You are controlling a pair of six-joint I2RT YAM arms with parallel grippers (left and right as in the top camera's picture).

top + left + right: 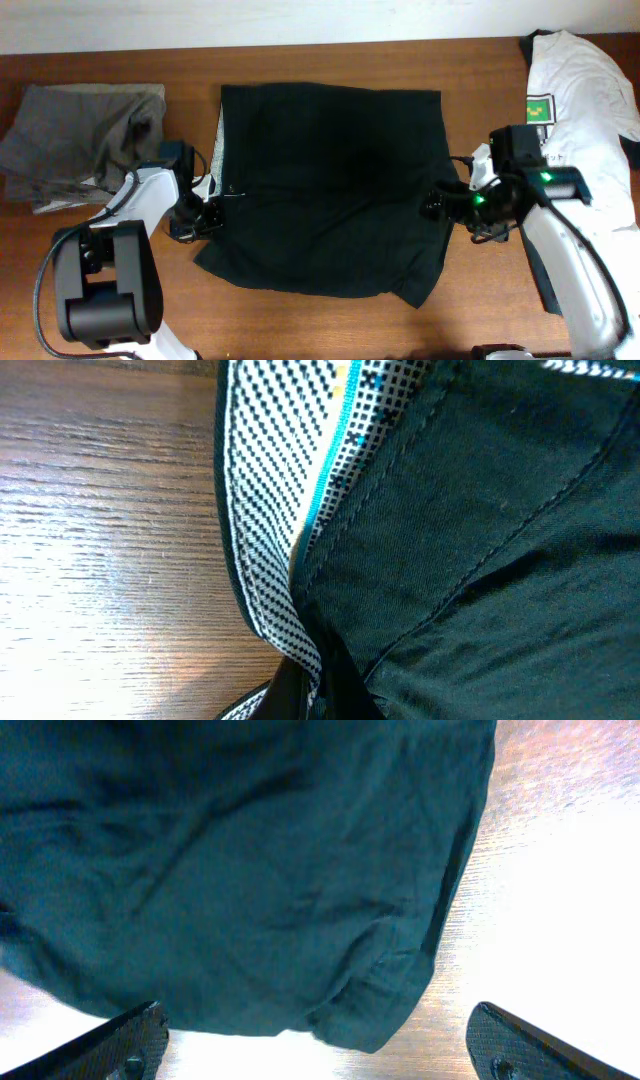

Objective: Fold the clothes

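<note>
The black shorts [330, 185] lie spread flat in the middle of the table, pale waistband lining [219, 150] at their left edge. My left gripper [207, 212] is shut on the waistband; in the left wrist view the dotted lining [275, 530] runs down into the jaws [318, 695]. My right gripper [448, 203] is open and empty at the shorts' right hem. In the right wrist view the hem corner [375, 1005] lies between its spread fingers [320, 1055]. A grey garment [80, 135] lies crumpled at the far left. A white printed T-shirt [585, 110] lies at the far right.
The brown wooden table [330, 325] shows bare wood along the front edge. A pale wall runs behind its back edge. The right arm [570, 250] lies over the T-shirt's lower part.
</note>
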